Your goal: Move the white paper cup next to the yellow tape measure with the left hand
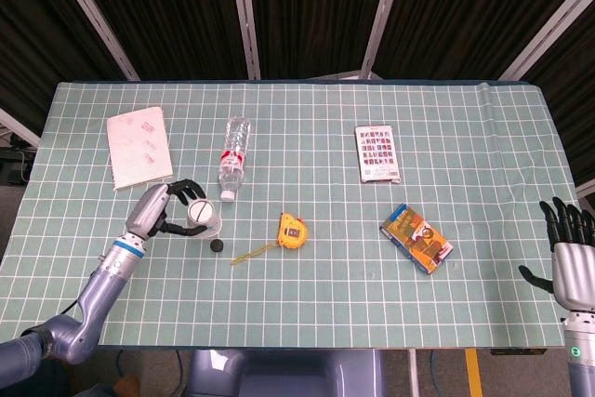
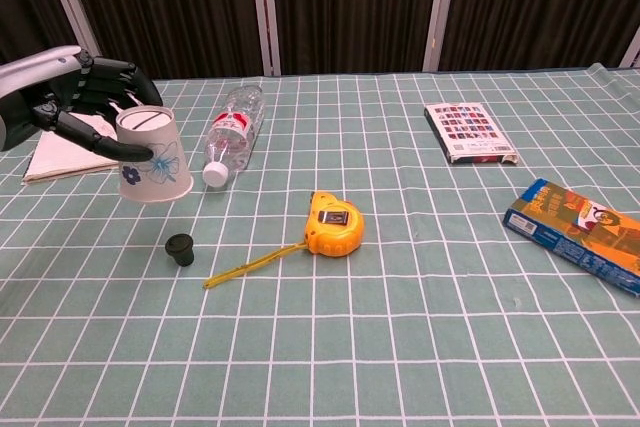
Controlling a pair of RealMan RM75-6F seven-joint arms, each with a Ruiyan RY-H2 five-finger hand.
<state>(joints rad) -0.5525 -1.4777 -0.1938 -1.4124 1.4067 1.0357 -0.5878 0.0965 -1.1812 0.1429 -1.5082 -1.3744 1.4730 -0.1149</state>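
In left hand [image 2: 60, 97]: paper cup [image 2: 152, 155], lifted.

We see a matt white paper cup [image 2: 154, 157] with a blue flower print, held by our left hand [image 2: 62, 95] of smooth grey metal and black plastic. The tape measure [image 2: 334, 224] looks glossy yellow plastic, the bottle [image 2: 233, 133] clear plastic, the table [image 2: 420, 317] covered in matt gridded cloth.

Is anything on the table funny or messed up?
A few things. The left hand holds the white paper cup upside down. The water bottle lies on its side, and the yellow tape measure has its tape pulled out.
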